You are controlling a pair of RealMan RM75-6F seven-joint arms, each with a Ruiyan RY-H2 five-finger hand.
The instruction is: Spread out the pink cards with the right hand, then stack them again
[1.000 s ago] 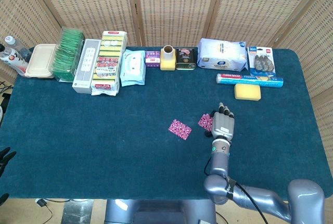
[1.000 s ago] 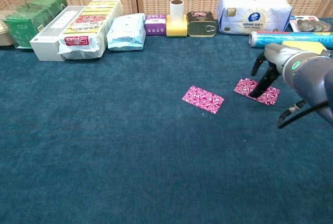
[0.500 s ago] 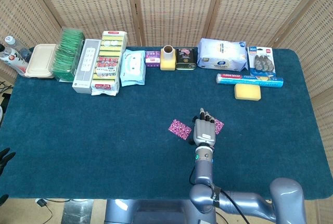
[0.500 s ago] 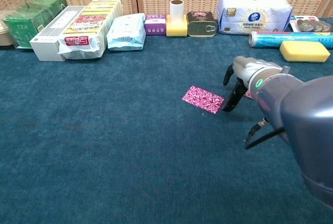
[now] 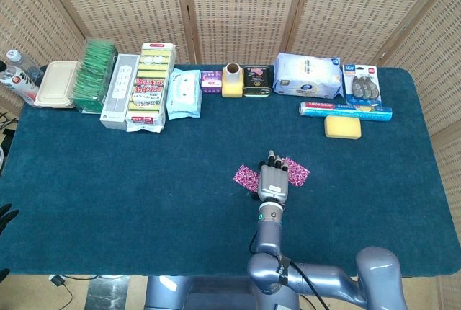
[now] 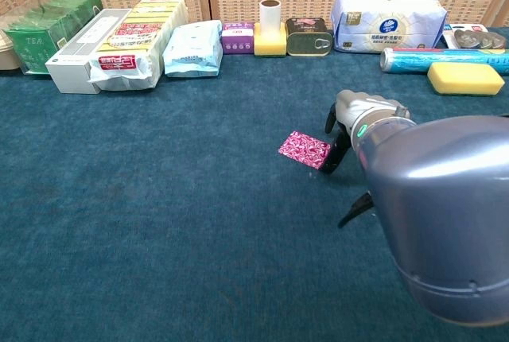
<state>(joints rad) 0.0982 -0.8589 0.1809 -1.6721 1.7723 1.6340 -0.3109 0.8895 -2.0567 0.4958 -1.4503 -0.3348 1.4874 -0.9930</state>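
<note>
Two pink patterned cards lie on the blue table cloth [image 5: 144, 173], a short way apart. In the head view my right hand [image 5: 274, 182] sits between the left card [image 5: 245, 176] and the right card [image 5: 297, 171], partly covering both. From the chest, the right hand [image 6: 350, 119] has its fingers [image 6: 339, 148] pointing down, the tips at the right end of the left card [image 6: 302, 148]. The right card is hidden behind my arm there. The hand holds nothing. My left hand's fingers show at the left edge of the head view.
Goods line the far edge: green tea packs [image 5: 94, 72], a white box [image 5: 119, 90], sponge packs [image 5: 150, 86], wipes [image 5: 184, 94], a yellow tape holder [image 5: 232, 81], a tin [image 5: 256, 81], a tissue pack [image 5: 308, 76]. A foil roll [image 5: 346, 109] and yellow sponge [image 5: 342, 127] lie at right.
My right hand has slid left from the right card to the gap between the cards. The right card stayed about where it was.
</note>
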